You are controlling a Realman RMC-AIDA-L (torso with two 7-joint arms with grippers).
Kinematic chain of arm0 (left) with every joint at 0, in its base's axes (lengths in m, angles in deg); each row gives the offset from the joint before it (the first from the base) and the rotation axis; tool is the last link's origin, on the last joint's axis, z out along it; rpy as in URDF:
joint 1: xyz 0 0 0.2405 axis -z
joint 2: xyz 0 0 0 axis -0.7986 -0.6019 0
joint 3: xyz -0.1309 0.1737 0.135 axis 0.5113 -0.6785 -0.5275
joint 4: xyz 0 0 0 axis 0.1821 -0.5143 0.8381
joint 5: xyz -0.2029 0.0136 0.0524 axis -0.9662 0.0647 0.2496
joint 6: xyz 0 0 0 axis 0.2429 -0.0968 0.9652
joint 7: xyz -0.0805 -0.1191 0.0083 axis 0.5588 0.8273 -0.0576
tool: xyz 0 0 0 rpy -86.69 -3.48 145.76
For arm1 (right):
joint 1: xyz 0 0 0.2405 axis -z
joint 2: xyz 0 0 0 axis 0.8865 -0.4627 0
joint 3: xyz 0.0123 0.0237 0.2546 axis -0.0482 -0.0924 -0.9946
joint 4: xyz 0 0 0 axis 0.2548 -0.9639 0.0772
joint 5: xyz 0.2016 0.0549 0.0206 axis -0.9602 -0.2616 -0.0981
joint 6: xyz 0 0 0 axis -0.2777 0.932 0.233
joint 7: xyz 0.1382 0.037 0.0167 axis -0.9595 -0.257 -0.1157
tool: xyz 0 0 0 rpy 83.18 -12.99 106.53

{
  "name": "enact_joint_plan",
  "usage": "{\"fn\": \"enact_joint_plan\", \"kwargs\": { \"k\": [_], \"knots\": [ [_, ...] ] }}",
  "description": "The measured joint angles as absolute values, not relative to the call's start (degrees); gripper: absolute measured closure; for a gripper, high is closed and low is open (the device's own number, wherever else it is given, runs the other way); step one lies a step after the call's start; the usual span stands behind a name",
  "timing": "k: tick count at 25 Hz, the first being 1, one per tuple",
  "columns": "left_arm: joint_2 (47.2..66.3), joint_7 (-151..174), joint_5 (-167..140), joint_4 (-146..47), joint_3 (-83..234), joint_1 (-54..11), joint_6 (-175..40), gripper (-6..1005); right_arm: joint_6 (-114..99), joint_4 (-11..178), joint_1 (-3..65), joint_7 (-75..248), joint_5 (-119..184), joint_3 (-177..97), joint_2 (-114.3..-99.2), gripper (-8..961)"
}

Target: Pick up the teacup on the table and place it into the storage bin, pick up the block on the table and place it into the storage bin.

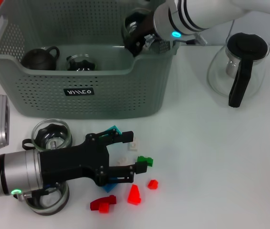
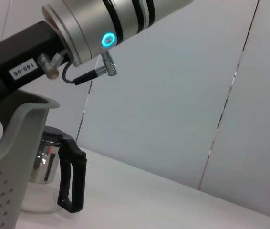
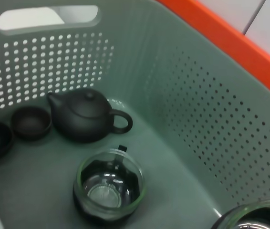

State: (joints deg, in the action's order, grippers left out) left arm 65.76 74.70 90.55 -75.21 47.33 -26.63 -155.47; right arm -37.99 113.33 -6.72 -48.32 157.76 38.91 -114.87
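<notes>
We're mid-drop on the teacup: our right gripper [image 1: 136, 36] is clamped on a clear glass teacup with a dark insert [image 1: 134, 25], held inside the right end of the grey-green perforated plastic storage bin [image 1: 125, 90]. Next, we judge: lower into the bare floor beside the other glass teacup, then release. Our left gripper [image 1: 134, 152] hovers, fingers apart, above the small coloured plastic blocks [image 1: 145, 161]; nothing gripped yet.
</notes>
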Motion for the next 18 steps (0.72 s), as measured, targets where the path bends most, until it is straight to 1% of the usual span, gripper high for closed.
{"fn": "enact_joint_plan", "kwargs": {
  "k": [18],
  "knots": [
    [65.76, 74.66, 90.98, -75.21, 47.33, -26.92, -155.39, 123, -40.26, 113.66, -6.56, -49.62, 157.78, 39.84, -114.8, 883]
  ]
}}
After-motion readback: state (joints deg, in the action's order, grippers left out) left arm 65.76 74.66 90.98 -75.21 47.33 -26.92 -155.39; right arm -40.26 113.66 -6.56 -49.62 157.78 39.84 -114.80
